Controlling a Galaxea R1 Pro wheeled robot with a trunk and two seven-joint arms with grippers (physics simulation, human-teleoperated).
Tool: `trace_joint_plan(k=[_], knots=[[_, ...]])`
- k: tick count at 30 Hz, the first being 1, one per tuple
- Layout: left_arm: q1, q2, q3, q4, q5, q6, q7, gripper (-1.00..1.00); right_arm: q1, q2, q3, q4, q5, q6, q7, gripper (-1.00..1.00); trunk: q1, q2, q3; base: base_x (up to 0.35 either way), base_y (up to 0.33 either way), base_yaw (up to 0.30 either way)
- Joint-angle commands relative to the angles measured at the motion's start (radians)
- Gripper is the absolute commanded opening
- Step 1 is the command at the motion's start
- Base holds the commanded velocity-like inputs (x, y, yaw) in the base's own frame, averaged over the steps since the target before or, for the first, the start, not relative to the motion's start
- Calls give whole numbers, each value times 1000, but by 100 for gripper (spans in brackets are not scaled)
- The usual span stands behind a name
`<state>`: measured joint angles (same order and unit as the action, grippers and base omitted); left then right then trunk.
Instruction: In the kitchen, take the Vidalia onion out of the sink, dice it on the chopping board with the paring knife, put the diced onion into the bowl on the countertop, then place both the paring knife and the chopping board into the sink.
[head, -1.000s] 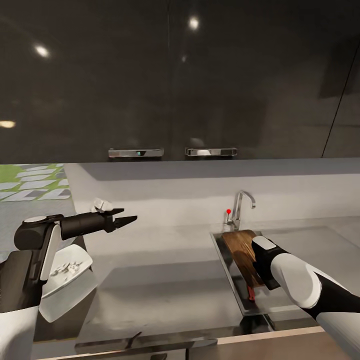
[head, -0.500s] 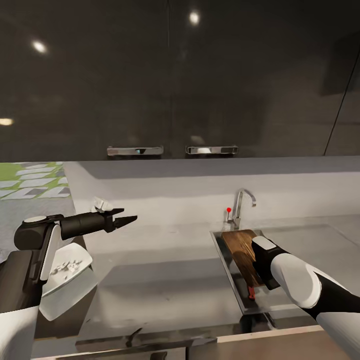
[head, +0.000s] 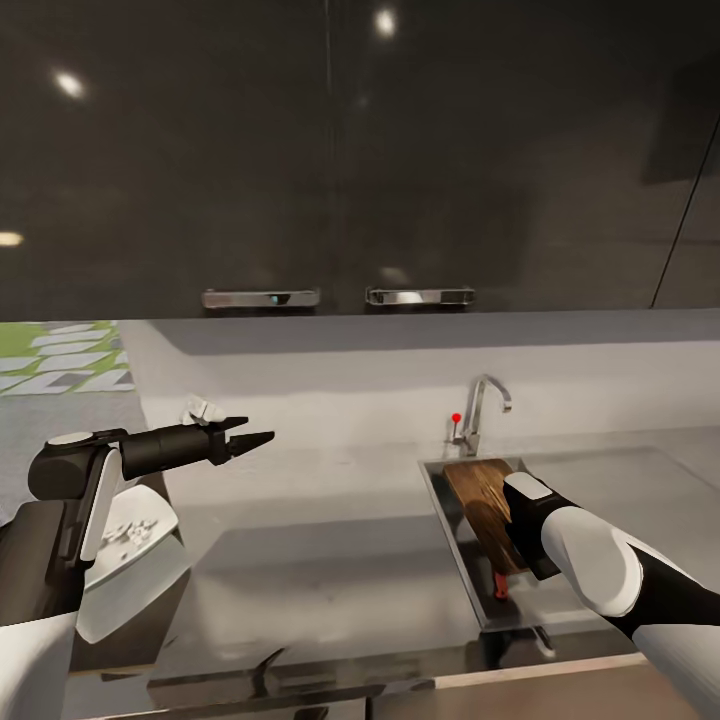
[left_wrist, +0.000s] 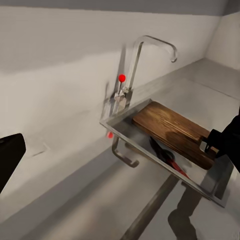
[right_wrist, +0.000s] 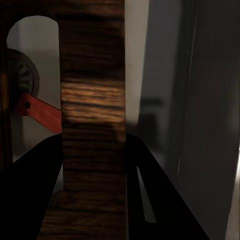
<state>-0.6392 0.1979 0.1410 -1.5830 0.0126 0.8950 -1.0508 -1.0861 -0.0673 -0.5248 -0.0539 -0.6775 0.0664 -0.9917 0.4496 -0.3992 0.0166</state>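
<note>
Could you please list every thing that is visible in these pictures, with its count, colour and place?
sink: one, stainless steel, set in the countertop at right.
tap: one, chrome with a red dot, behind the sink.
chopping board: one, brown wood, held by the right end effector above the sink.
paring knife: one, reddish handle, in the sink below the board.
bowl: one, white, with white pieces inside, at the countertop's left end.
countertop: one, grey and glossy.
wall cabinets: dark, glossy, with two metal handles, above.
left end effector: black, above the countertop, holding nothing.
right end effector: black, its fingers either side of the board.
</note>
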Motion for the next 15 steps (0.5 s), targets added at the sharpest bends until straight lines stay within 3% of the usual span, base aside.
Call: trace_joint_plan(k=[1,10,15], knots=[[0,0,0,0,1,8,-3,100,0,0,8,-1,-7,7,-5,-100,0,-1,-1,24,-22,0],[0,0,1,0,1,8,-3,100,0,0,8,-1,-7,7,-5,-100,0,-1,-1,7,-6,0],[0,0,1,0,1,8,-3,100,0,0,8,-1,-7,7,-5,-100,0,-1,-1,127,-96,0]])
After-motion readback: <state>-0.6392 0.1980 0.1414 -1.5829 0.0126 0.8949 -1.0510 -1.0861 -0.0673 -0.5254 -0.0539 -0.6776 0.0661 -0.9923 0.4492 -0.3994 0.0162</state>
